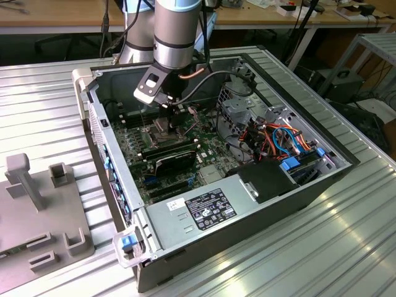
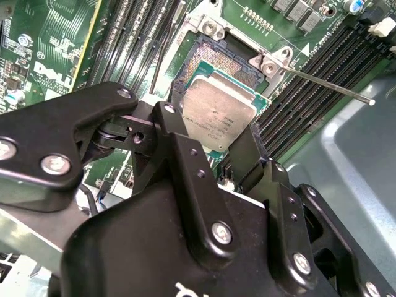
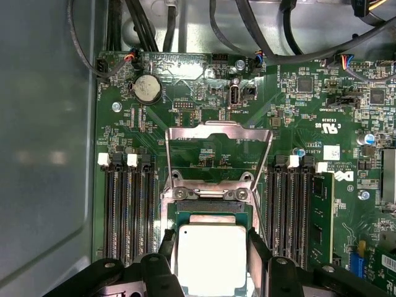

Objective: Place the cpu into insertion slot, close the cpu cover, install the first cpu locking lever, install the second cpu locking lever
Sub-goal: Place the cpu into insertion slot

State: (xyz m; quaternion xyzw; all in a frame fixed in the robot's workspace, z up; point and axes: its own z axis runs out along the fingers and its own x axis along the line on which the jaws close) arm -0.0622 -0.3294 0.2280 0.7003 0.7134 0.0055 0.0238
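This is probably a robotics lab or workshop. An open black desktop computer case [image 1: 260, 223] sits on a ribbed silver aluminium desk [image 1: 43, 105], and long wooden desks [image 1: 62, 21] stand behind it.

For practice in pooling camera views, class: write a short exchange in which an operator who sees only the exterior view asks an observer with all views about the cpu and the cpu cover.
Operator: Where is the cpu right now?
Observer: In both wrist views the cpu is clamped between the jaws, just over the insertion slot.
Operator: And how does the cpu cover stand?
Observer: In the first wrist view the cpu cover is swung open, clear of the slot.
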